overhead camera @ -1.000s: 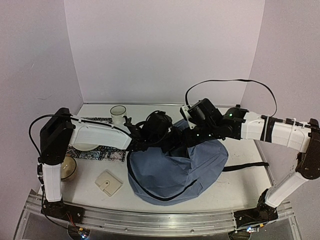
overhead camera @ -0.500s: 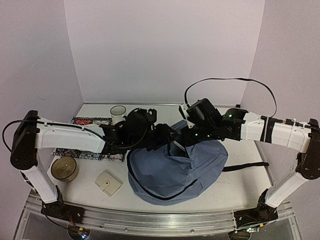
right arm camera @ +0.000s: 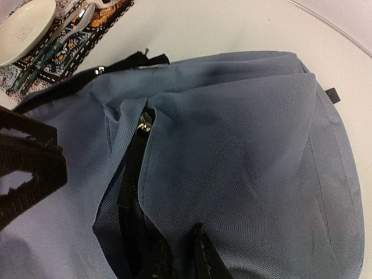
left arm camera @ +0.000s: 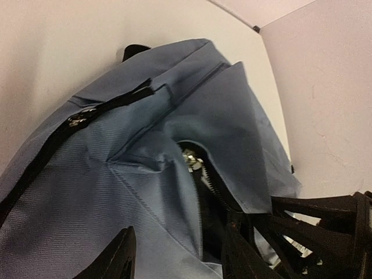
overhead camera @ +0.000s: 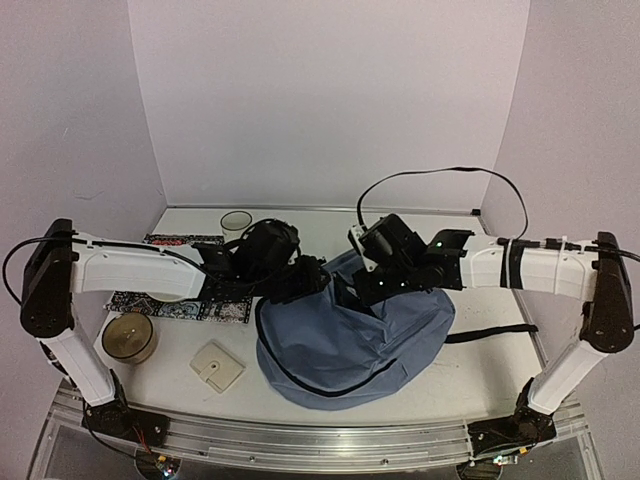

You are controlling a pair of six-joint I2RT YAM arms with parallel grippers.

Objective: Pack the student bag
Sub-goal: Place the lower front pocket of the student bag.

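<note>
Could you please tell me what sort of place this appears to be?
Probably a robot lab test booth: plain lilac walls box in a white table, and a left arm and right arm reach over the student bag.

One student bag (overhead camera: 350, 335), centre. Two robot arms: the left arm (overhead camera: 140, 268) and the right arm (overhead camera: 530, 268). At left: one white cup (overhead camera: 237, 226) far, one patterned mat (overhead camera: 215, 308), one plate (right arm camera: 23, 29), one round tin (overhead camera: 128, 337) and one square beige pad (overhead camera: 217, 365) near.
</note>
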